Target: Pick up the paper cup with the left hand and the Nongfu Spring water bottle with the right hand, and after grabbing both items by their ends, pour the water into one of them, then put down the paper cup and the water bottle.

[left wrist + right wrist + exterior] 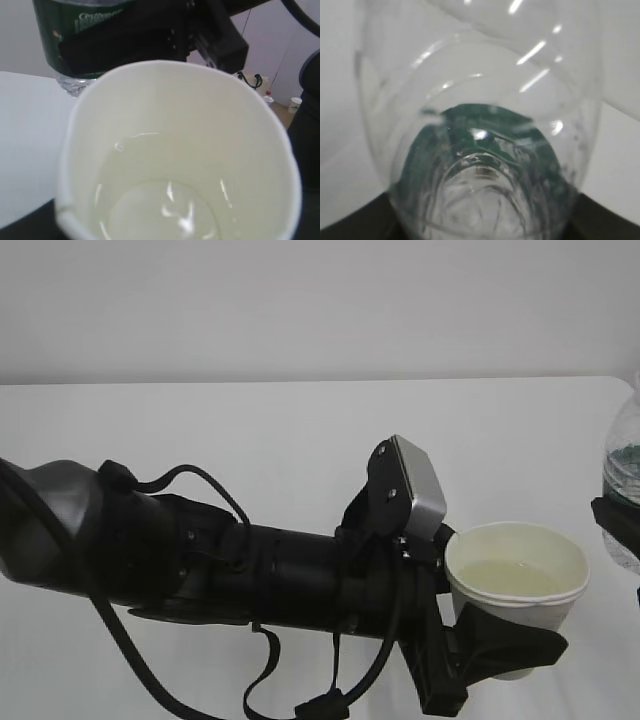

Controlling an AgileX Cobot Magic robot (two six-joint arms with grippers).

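The paper cup [516, 585] has water [515, 578] in it and sits clamped in the left hand [500, 640], above the table [250, 450]. Just right of the cup, the right hand [622, 522] grips the C'estbon water bottle [624, 475], upright.

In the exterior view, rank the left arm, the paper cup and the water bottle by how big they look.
1. left arm, filling most of the frame, though it is nearest the camera.
2. paper cup.
3. water bottle, cut off by the right edge, so its true size is unsure.

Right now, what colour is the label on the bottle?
Dark green with white lettering; the bottle label shows best in the left wrist view.
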